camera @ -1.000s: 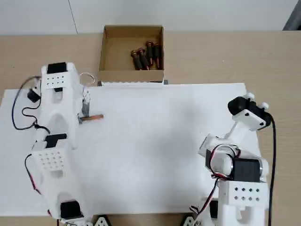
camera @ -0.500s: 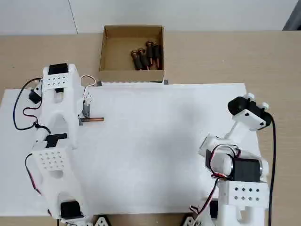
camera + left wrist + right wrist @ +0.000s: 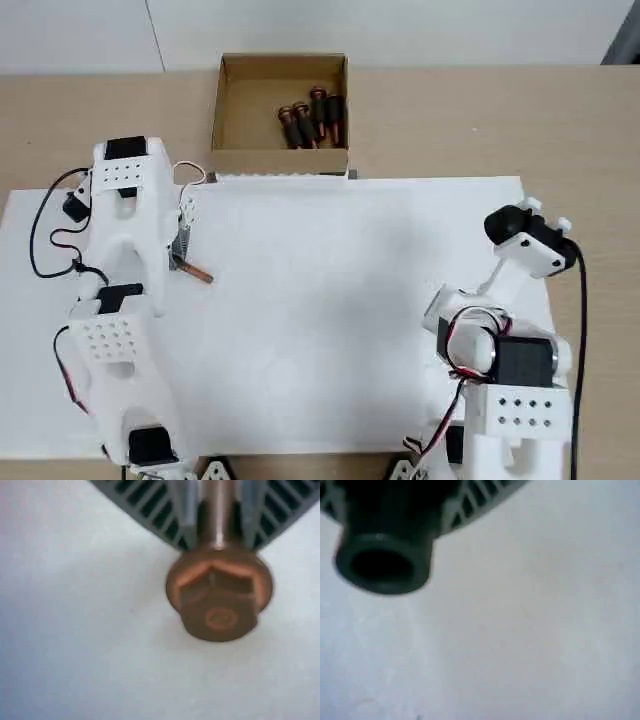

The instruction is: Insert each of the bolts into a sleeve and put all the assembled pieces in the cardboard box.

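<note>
Honestly, the left gripper [image 3: 218, 515] pinches the bolt [image 3: 218, 602] by its shank, low over the sheet [image 3: 350, 300], well apart from the right gripper [image 3: 385, 505] clamping the sleeve [image 3: 382, 562]. That slanted bolt could go in crooked and jam.

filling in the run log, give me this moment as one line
left gripper: shut on bolt | right gripper: shut on sleeve | cardboard box: assembled pieces inside | stage: bolt not yet inserted

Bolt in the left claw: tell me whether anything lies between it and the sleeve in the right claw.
Nothing visible does. The bolt juts from the left claw over the white sheet; bare sheet runs across to the sleeve in the right claw.
</note>
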Controlling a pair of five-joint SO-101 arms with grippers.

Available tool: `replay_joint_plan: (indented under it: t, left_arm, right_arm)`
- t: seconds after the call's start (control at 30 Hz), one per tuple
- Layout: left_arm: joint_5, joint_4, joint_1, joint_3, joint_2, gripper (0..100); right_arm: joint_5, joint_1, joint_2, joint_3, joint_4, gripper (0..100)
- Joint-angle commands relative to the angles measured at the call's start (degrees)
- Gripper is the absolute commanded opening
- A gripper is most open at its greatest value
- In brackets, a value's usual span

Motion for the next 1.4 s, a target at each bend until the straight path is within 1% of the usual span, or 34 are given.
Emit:
replay_joint_plan:
  t: [0.0, 0.1, 0.27, 0.4, 0.5, 0.6, 0.8, 0.9, 1.03, 1.1, 1.23, 1.37]
  left_arm:
    - [-0.44, 0.09, 0.09, -0.40, -1.14, 1]
    - [-1.05, 2.02, 0.09, -3.56, -1.14, 1]
    - [-4.22, 2.29, 0.18, -9.89, -2.29, 1]
    - [-7.82, 2.20, 0.53, -11.65, -9.49, 1]
    - [-11.69, 2.20, 2.46, -11.30, -15.30, 1]
    - [-15.12, 2.20, 4.31, -11.30, -20.66, 1]
    - [-22.77, 2.20, 8.35, -10.68, -31.56, 1]
    - [-27.78, 2.20, 10.02, -7.25, -37.63, 1]
    - [-33.67, 2.20, 11.78, 1.10, -47.74, 1]
    - [-36.31, 2.20, 12.84, 6.37, -53.45, 1]
    - [-40.62, 1.67, 14.95, 17.01, -65.76, 1]
    - [-43.25, -3.96, 15.56, 29.93, -77.71, 1]
  right_arm:
    - [-0.44, 0.13, -1.01, -0.26, -1.01, 0.4]
    - [-0.44, 0.13, -1.01, -0.26, -1.01, 0.4]
    - [-0.44, -0.04, -1.01, -0.26, -1.01, 0.4]
    - [-0.26, -0.13, -1.10, -0.62, -1.01, 0.4]
    - [-0.09, -0.22, -1.10, -1.05, -0.92, 0.4]
    - [0.35, -0.22, -1.10, -5.27, -0.40, 0.4]
    - [7.12, -0.22, -1.10, -13.36, 0.13, 0.4]
    - [9.85, -0.22, -1.10, -15.56, 3.91, 0.4]
    - [12.92, -0.22, -1.89, -18.20, 8.92, 0.4]
    - [15.03, -0.22, -3.91, -18.90, 9.63, 0.4]
    - [22.07, -0.22, -9.89, -18.73, 9.89, 0.4]
    - [25.85, -0.22, -13.41, -17.76, 9.10, 0.4]
